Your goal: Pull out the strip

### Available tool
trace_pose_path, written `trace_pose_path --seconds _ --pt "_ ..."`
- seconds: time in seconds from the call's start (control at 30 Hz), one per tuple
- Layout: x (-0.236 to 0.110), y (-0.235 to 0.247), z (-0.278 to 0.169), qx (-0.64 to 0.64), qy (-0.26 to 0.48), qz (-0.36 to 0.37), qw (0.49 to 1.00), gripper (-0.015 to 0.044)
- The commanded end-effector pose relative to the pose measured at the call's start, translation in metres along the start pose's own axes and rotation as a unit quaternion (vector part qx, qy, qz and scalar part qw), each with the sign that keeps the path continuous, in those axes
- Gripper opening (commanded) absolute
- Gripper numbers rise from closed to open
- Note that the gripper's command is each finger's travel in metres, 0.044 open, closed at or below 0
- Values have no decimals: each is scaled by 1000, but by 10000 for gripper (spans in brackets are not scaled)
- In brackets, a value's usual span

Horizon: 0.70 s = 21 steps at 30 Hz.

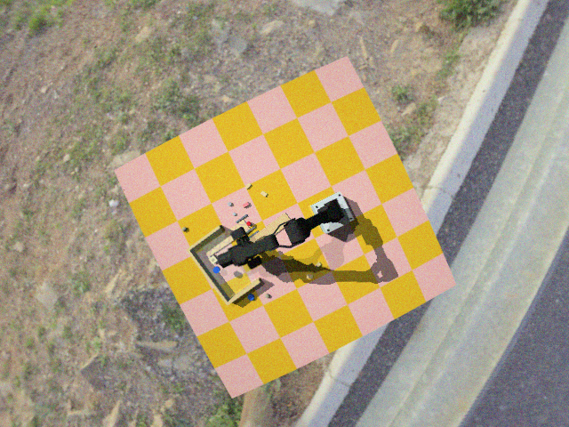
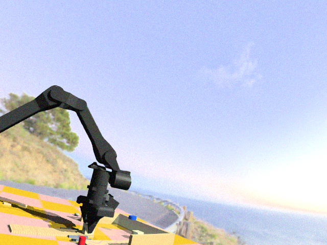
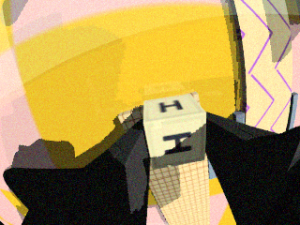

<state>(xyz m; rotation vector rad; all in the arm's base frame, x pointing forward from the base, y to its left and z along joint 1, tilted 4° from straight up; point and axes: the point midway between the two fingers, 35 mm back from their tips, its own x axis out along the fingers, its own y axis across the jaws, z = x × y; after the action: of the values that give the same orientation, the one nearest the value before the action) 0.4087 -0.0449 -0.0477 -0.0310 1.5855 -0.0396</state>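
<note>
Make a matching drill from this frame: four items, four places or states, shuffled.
Items:
1. H cube
2. gridded tan strip
3. red cylinder
4. tool

Places or states:
A. standing upright, nothing gripping it
B. shut on the H cube
C. between the tool's fingers
D. lying under the H cube

Pairs: 1-C, 2-D, 3-A, 4-B
</note>
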Motion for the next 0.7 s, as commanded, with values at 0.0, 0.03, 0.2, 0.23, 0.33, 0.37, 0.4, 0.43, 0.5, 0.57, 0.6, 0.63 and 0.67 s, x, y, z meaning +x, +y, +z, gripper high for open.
trace_pose_path --seconds 0.0,0.03,0.2,0.23,0.33,0.37,0.4,0.43,0.5,0.57,0.6,0.63,0.67 --pt "-1 0 0 0 0 0 1000 20" --pt "-2 0 -2 0 0 0 1000 0" --pt "-16 2 -19 0 1 0 1000 0" --pt "-19 2 -23 0 1 1 1000 0" --pt "-27 3 -34 0 2 1 1000 0" --pt "-30 4 -38 0 2 1 1000 0" --pt "-32 4 -42 0 2 1 1000 0" --pt "-34 4 -46 0 2 1 1000 0" --pt "-39 5 -54 0 3 1 1000 0" --pt "-42 6 -59 0 3 2 1000 0" --pt "-42 6 -60 0 3 2 1000 0" --pt "-42 6 -60 0 3 2 1000 0" --pt "-42 6 -60 0 3 2 1000 0"
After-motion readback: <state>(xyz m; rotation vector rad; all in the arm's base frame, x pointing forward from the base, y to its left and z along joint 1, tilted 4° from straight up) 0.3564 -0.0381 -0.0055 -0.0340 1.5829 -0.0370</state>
